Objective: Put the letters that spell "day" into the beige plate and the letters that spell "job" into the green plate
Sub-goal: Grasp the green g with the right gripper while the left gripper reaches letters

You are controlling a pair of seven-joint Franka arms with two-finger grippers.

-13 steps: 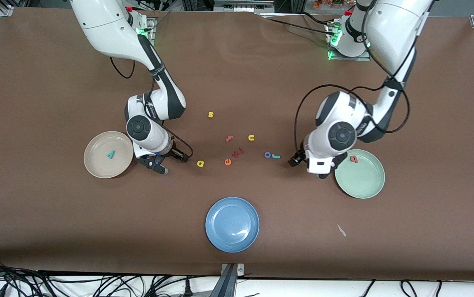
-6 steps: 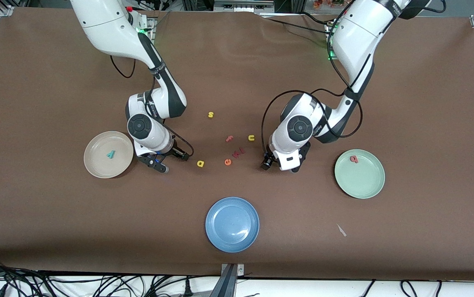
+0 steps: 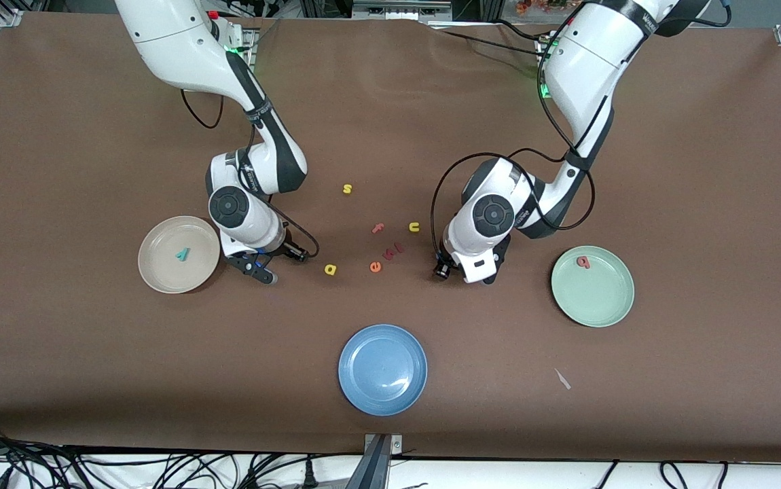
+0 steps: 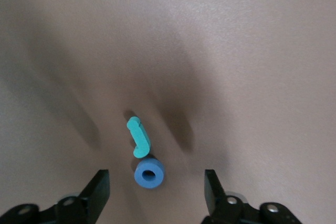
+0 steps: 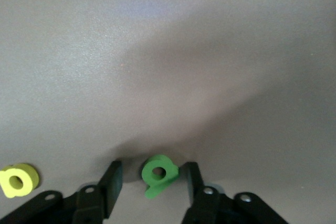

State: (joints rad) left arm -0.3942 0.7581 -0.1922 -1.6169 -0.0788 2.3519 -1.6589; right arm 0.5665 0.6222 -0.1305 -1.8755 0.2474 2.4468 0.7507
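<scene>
My right gripper [image 3: 280, 265] is down on the table beside the beige plate [image 3: 159, 270], which holds the teal y [image 3: 182, 255]. Its open jaws stand round the green d [image 5: 159, 174], one finger close to it, the other a gap away. The yellow a [image 3: 330, 269] lies a little toward the middle of the table. My left gripper [image 4: 155, 192] is low over the blue o [image 4: 149, 172] and the teal j [image 4: 138, 137], open, with the o between its wide-set fingers. In the front view the hand covers both letters. The salmon b [image 3: 584, 261] lies in the green plate [image 3: 597, 299].
Loose letters lie between the two hands: an orange e [image 3: 375, 267], small pink letters [image 3: 394, 251], a pink f [image 3: 377, 229], a yellow u [image 3: 414, 227] and a yellow s [image 3: 347, 189]. A blue plate [image 3: 382, 369] sits nearer the front camera. A white scrap [image 3: 562, 379] lies near the green plate.
My left arm has swung from beside the green plate to over the o and j. The right gripper's jaws have narrowed round the d; that arm has hardly moved.
</scene>
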